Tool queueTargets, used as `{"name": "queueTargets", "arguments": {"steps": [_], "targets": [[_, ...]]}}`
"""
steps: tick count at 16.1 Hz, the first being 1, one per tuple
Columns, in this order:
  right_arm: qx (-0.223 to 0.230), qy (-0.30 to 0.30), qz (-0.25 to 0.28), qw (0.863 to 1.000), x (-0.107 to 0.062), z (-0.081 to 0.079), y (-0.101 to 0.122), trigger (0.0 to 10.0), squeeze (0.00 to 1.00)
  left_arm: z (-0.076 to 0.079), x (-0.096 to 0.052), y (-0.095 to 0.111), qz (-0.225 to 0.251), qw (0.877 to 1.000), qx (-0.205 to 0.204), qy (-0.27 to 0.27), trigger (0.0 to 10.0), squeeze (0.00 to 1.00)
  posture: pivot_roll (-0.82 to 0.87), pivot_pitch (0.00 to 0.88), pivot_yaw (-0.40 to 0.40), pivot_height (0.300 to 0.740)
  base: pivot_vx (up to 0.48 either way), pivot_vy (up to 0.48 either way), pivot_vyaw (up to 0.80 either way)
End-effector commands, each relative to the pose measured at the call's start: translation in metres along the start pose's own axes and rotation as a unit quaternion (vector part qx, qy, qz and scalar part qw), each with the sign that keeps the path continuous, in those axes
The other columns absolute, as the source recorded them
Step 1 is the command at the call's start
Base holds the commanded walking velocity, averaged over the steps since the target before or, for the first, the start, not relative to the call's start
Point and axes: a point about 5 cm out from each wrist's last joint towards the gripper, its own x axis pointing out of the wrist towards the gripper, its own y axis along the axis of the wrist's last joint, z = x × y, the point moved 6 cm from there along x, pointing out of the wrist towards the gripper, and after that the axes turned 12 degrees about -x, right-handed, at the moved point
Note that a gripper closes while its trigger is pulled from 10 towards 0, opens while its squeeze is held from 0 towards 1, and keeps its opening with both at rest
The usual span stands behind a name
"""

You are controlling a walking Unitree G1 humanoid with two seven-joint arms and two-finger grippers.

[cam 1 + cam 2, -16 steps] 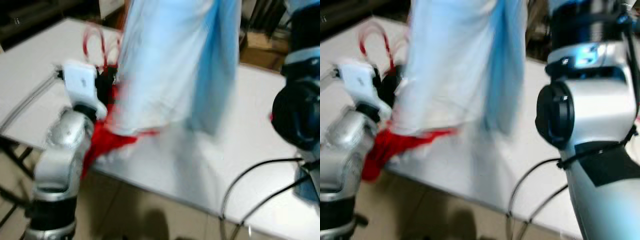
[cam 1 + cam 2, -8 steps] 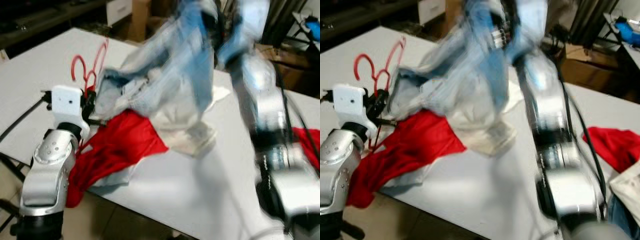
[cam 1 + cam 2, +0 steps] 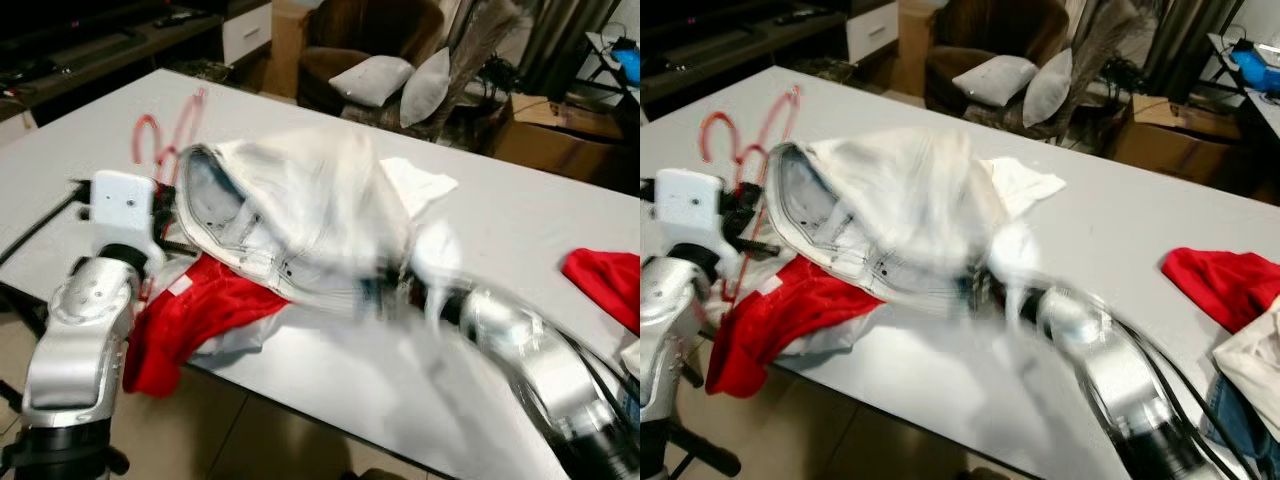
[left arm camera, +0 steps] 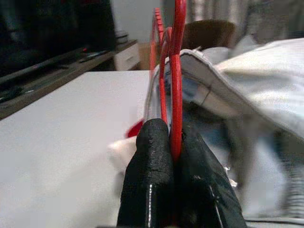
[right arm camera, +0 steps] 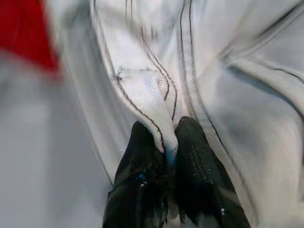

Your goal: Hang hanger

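Two claws grip: left [image 4: 173, 147] red hanger [image 4: 176, 71], right [image 5: 171, 142] white jeans [image 3: 300, 210].

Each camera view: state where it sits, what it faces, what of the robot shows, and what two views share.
Left eye view: on the head, looking down at the white table; silver left arm, blurred right arm.
Right eye view: same scene, offset slightly.
Left wrist view: along the left claw, shut on the red wire hanger.
Right wrist view: along the right claw, shut on the pale white denim garment.
Shared: the wrist views both show that garment.
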Motion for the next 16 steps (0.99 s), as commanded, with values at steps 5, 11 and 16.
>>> {"name": "queueTargets", "arguments": {"steps": [5, 11, 16], "targets": [[0.008, 0.018, -0.073, 0.997, -0.029, 0.009, -0.020, 10.0, 1.00, 0.032, 0.004, -0.006, -0.015, 0.998, -0.002, -0.069, 10.0, 0.00, -0.02, 0.002, -0.026, 0.740, 0.000, 0.000, 0.00], [-0.060, 0.131, 0.005, 0.989, -0.094, 0.003, 0.026, 10.0, 1.00, 0.037, 0.011, -0.001, -0.008, 0.997, -0.002, -0.082, 10.0, 0.00, -0.04, 0.009, -0.006, 0.740, 0.000, 0.000, 0.00], [-0.024, 0.133, 0.105, 0.985, -0.131, 0.009, 0.070, 10.0, 1.00, 0.040, 0.012, -0.001, -0.009, 0.996, -0.007, -0.090, 10.0, 0.00, -0.04, 0.014, -0.002, 0.740, 0.000, 0.000, 0.00]]}}
